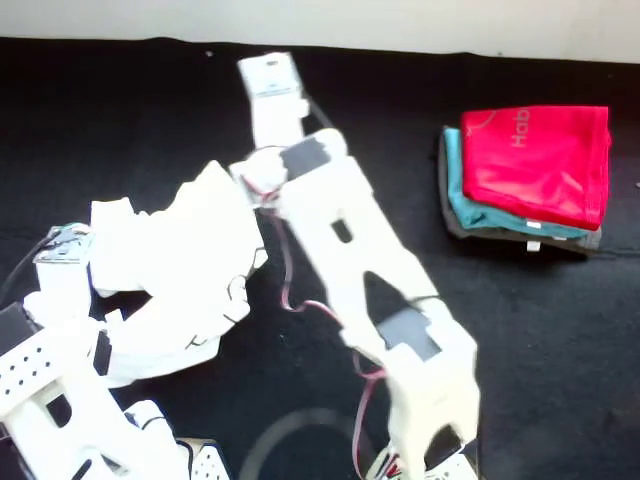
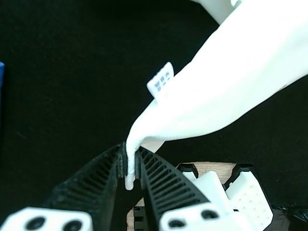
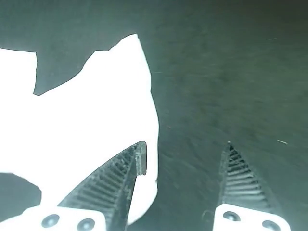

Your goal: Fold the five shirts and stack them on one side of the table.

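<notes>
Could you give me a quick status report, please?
Left pincer shut on white shirt. Right pincer open at its edge. Folded stack sits apart, red shirt on top.

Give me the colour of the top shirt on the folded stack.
Red. The top shirt shows best in the high view.

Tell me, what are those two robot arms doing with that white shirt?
They are folding shirts. The left gripper is shut on an edge of the white shirt, which lies bunched up on the black table. The right gripper is open right beside the same shirt, not gripping it. Off to one side, a red shirt lies folded on a teal shirt and a dark shirt, so three look done.
</notes>
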